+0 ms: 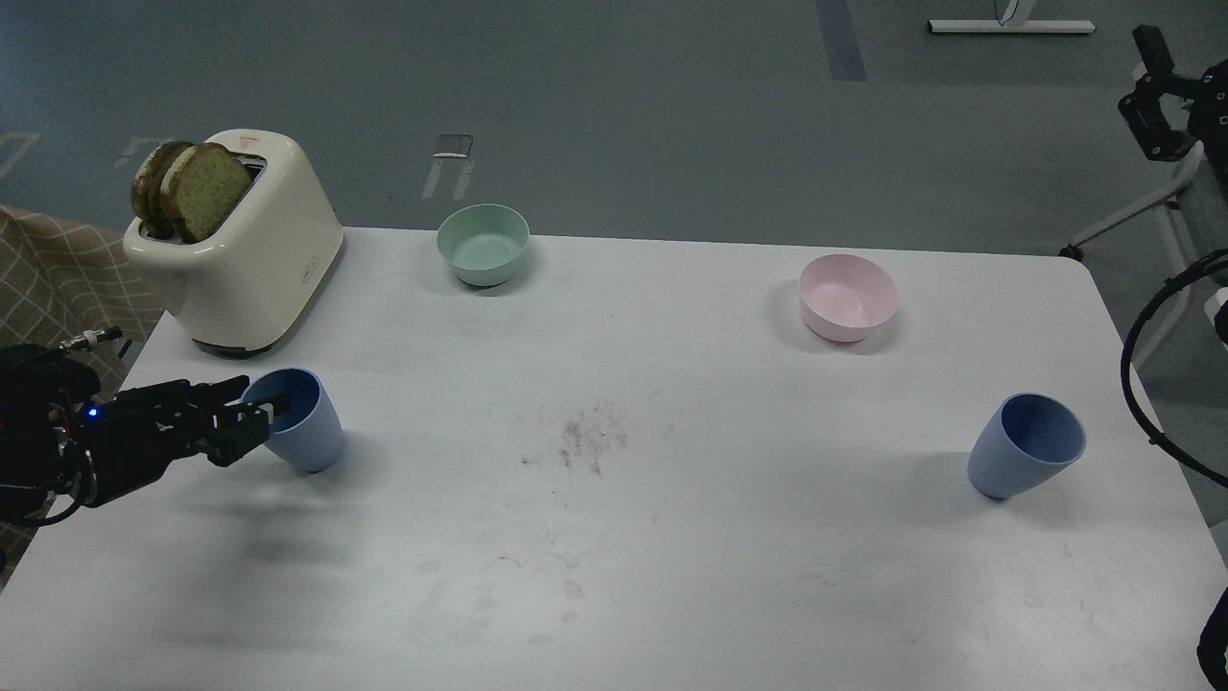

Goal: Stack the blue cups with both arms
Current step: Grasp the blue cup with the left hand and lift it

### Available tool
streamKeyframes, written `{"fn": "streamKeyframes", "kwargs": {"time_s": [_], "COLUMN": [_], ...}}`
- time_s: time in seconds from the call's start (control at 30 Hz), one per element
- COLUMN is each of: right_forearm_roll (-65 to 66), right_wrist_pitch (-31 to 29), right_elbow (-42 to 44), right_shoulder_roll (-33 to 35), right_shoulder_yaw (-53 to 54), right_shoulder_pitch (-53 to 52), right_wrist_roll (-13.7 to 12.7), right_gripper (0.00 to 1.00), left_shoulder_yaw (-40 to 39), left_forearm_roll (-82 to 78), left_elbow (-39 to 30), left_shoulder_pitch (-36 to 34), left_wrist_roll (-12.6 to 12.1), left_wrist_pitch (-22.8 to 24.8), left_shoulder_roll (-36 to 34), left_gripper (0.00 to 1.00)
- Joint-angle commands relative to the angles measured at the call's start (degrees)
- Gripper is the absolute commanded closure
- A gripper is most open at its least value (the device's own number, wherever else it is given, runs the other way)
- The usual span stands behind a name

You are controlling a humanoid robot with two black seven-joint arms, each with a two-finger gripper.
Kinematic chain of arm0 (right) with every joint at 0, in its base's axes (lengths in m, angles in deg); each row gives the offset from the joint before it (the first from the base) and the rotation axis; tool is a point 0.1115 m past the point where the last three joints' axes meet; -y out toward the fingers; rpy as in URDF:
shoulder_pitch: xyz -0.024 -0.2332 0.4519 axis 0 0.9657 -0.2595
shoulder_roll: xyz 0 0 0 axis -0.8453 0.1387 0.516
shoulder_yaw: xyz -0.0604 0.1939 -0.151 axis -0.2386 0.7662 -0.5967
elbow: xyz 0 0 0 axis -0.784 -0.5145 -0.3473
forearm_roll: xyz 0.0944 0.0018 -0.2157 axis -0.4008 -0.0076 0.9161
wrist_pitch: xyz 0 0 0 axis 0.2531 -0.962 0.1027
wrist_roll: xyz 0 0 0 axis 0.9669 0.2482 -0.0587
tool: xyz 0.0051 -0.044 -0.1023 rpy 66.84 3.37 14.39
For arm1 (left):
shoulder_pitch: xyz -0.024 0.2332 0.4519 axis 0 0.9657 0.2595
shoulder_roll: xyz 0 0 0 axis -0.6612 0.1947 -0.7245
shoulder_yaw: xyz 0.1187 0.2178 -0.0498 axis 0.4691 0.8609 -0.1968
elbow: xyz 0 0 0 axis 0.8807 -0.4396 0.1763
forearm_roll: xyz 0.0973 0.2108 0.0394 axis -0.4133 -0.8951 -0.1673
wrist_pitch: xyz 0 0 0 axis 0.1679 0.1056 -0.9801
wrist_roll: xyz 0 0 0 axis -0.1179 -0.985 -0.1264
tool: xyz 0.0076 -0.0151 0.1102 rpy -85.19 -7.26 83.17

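On the worktop's near left, the left hand pinches a blue cup's rim.
It's gripped for lifting, I'd say; second blue cup stands well apart at right, bowls beyond. Right hand's state: can't tell.

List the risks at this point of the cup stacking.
1. The left gripper is at the rim of the left blue cup, seemingly with one finger inside; a rim-only pinch could let the cup tilt or slip when lifted.
2. That cup stands close to the toaster, so a swing backward might bump it.
3. The right blue cup is far across the table and no gripper is on it, so stacking needs a long, well-aligned carry.
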Motion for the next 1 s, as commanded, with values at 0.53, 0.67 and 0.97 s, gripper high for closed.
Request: {"fn": "streamKeyframes", "kwargs": {"time_s": [0.53,0.67,0.97], "right_forearm_roll": [-0.09,-0.17,-1.14], "right_wrist_pitch": [0.00,0.00,0.00], "right_elbow": [-0.43,-0.69,-0.34], "right_shoulder_roll": [1.43,3.53,8.55], "right_shoulder_yaw": [2.98,6.66,12.47], "right_shoulder_pitch": [2.20,5.62,12.22], "right_wrist_roll": [0.08,0.08,0.08], "right_gripper": [0.00,0.00,0.00], "left_shoulder_yaw": [0.41,1.99,20.88], "left_forearm_roll": [-1.72,-1.81,-5.59], "left_elbow": [-1.93,-6.23,-7.21], "left_shoulder_pitch": [-6.51,-18.00,-42.72], "left_wrist_roll": [-0.01,-0.09,-0.62], "left_wrist_pitch": [1.07,9.22,14.17], "left_shoulder_roll": [-0.35,0.00,13.62], "left_gripper": [1.00,1.00,1.00]}}
